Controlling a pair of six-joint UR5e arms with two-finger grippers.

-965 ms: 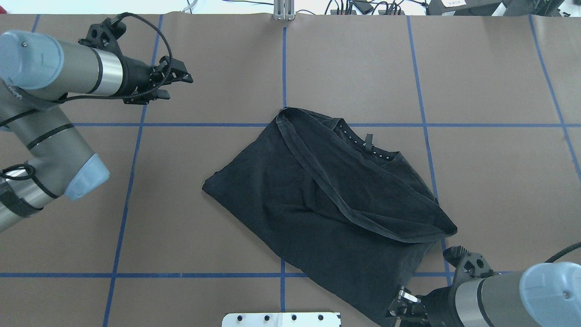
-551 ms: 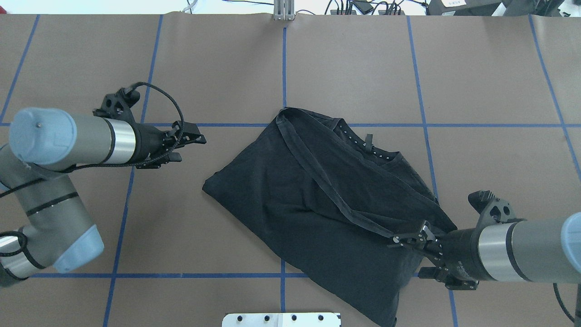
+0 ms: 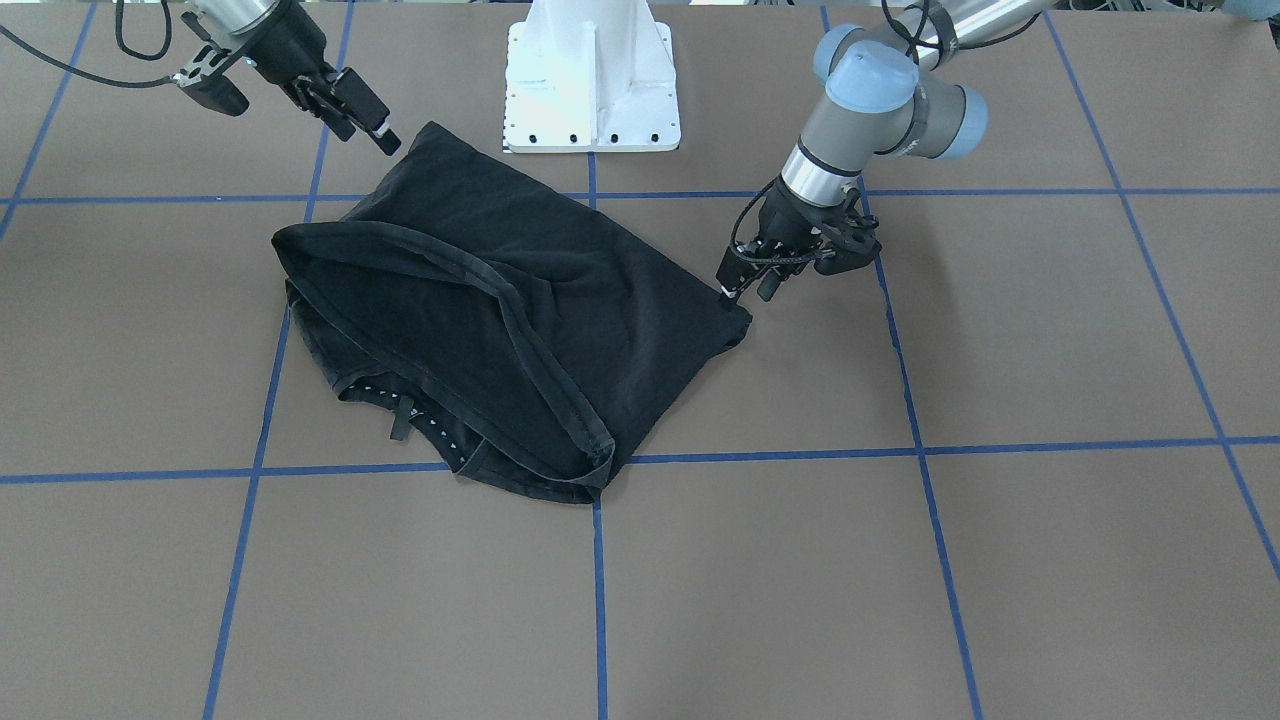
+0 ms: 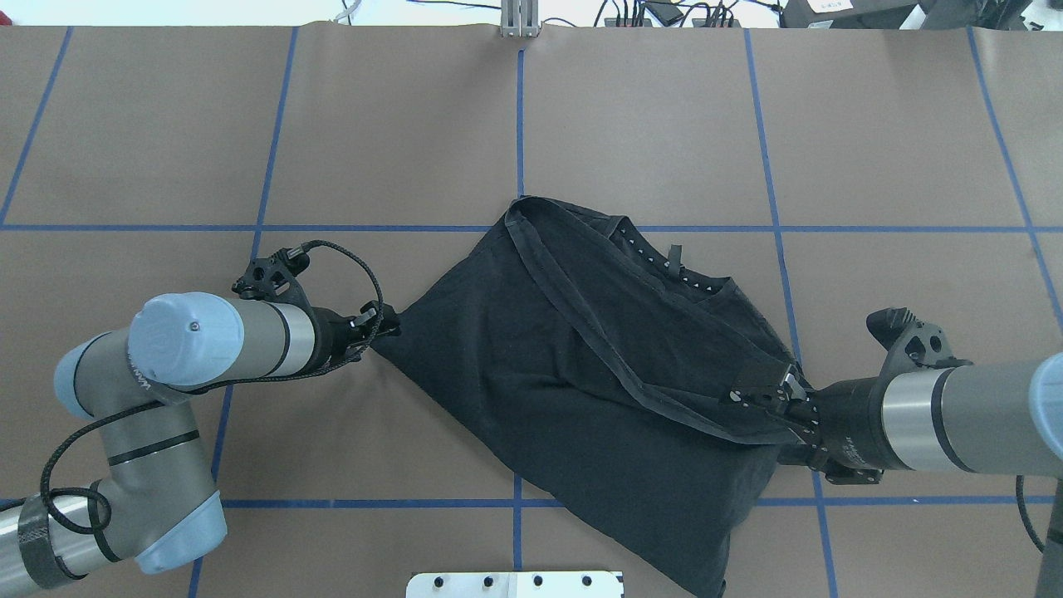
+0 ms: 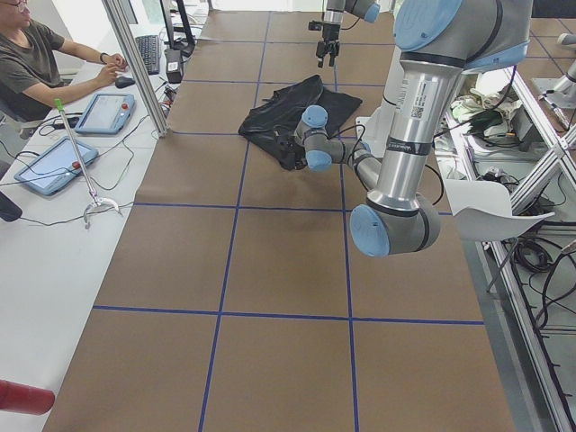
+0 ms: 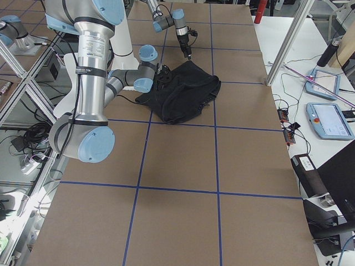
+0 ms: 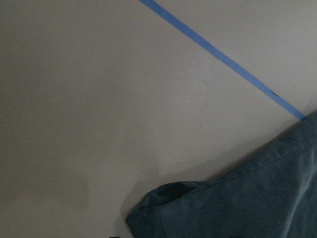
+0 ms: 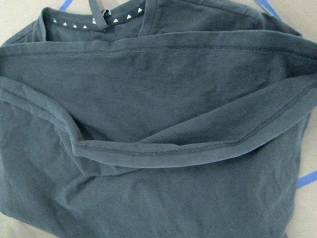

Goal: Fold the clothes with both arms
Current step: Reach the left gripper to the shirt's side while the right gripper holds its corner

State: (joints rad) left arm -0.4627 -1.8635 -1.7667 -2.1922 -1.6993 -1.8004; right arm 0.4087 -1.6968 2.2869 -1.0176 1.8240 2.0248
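Touching the leftmost corner of the black T-shirt (image 4: 531, 365), the left gripper (image 4: 384, 325) sits low with its jaws parted and nothing pinched yet. The shirt lies mid-table (image 4: 664, 108), its long axis slanting from the far edge toward the near right. The right gripper (image 4: 760, 392) hovers raised over the folded hem band (image 4: 581, 316) at the shirt's right end, jaws open and empty. The left looks nearer a grasp.

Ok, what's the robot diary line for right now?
left pincer: at T-shirt corner, grip unclear | right pincer: hovering by T-shirt's other side, looks open | T-shirt: partly folded on table
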